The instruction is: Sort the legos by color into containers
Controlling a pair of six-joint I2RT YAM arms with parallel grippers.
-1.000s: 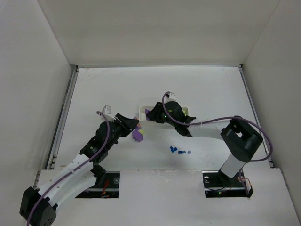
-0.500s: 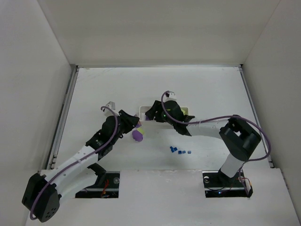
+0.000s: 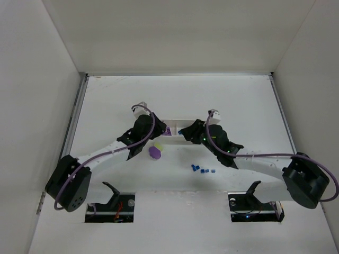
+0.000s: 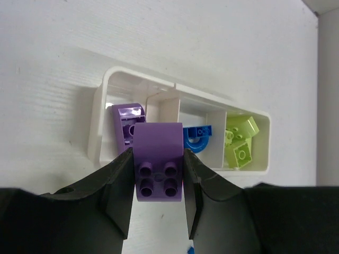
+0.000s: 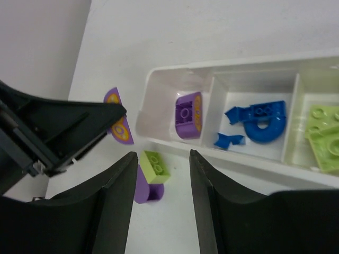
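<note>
The white tray has three compartments: a purple piece in the left one, blue pieces in the middle one, yellow-green blocks in the right one. My left gripper is shut on a rounded purple piece, just in front of the tray's left end. My right gripper is open above the middle of the tray; a yellow-green block lies against another purple piece on the table. From above, both grippers, left and right, are at the tray.
Several tiny dark-blue bricks lie on the table in front of the tray, to the right. The left gripper's fingers show in the right wrist view beside the tray's left end. White walls enclose the table.
My left gripper has moved down and right to the tray's left end with a purple piece in it. My right gripper has moved right along the tray and up a little.
</note>
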